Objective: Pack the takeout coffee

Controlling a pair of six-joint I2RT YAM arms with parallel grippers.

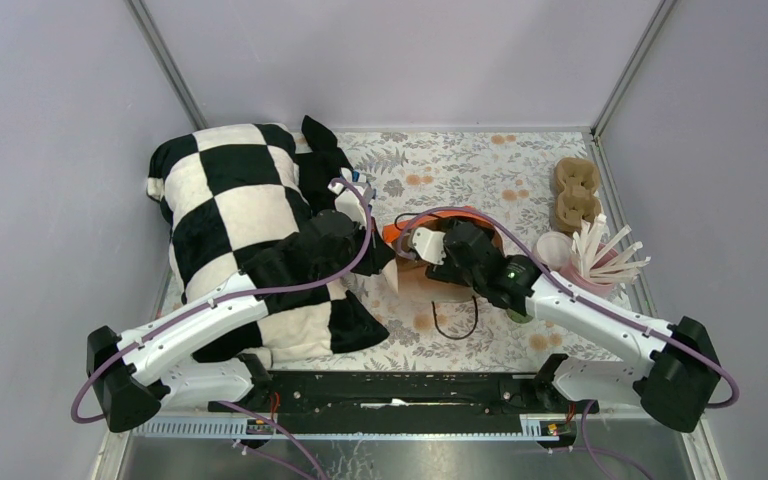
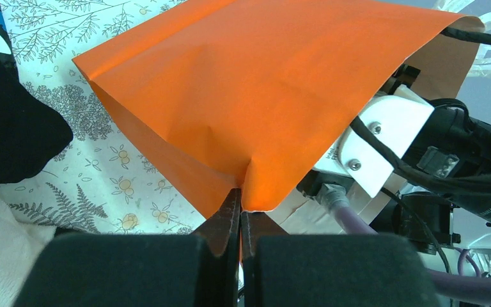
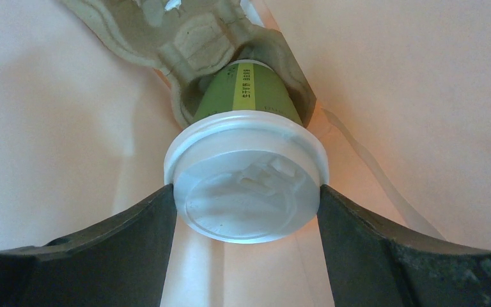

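Note:
The takeout coffee, a small green cup with a white round lid, sits in a pocket of a grey pulp cup carrier inside the orange paper bag. My right gripper reaches into the bag, and its two fingers press the lid's sides. In the top view the cup is hidden and my right gripper is at the bag's mouth. My left gripper is shut on the bag's orange edge and holds it up; it also shows in the top view.
A black-and-white checkered cushion fills the left of the table. At the right stand a pink cup of white sticks, a white cup and stacked pulp carriers. The bag's black cord handle lies in front.

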